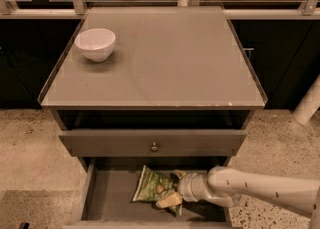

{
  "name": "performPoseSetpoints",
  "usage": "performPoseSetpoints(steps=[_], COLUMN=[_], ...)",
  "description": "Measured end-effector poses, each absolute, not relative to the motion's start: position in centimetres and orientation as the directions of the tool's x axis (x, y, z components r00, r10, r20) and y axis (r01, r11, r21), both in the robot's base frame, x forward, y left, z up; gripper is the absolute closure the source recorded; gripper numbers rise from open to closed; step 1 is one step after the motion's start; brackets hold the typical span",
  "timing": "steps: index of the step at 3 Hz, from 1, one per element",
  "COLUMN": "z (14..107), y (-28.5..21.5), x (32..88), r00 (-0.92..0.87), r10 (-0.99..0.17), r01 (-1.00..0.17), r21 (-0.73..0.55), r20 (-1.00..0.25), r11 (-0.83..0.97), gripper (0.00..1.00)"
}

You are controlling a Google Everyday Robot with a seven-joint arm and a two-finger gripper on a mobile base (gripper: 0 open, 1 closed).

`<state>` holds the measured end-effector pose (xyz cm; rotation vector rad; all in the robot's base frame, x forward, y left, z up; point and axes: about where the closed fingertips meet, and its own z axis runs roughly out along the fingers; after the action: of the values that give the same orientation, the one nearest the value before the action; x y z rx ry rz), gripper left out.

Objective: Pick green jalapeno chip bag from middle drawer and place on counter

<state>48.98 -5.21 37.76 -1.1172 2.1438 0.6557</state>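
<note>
The green jalapeno chip bag (151, 185) lies flat on the grey floor of the open middle drawer (110, 199), near its centre. My gripper (173, 189) reaches in from the right, low inside the drawer, at the bag's right end and touching or overlapping it. The pale arm (260, 189) runs off to the lower right and hides the right part of the drawer. The counter (165, 58) is the glossy grey-beige top above the drawers.
A white bowl (95, 44) stands on the counter's back left corner. The closed upper drawer front with a small round knob (154, 146) overhangs the back of the open drawer. Speckled floor lies on both sides, and a pale post (309, 104) stands at the right.
</note>
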Motion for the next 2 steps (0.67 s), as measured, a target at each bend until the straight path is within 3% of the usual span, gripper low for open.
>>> performPoseSetpoints(steps=[2], z=[37.75], y=[-5.20], x=[48.98], r00=[-0.445], r10=[-0.533], r01=[-0.844], r21=[0.139], r20=[-0.720], r11=[0.517], gripper=[0.65])
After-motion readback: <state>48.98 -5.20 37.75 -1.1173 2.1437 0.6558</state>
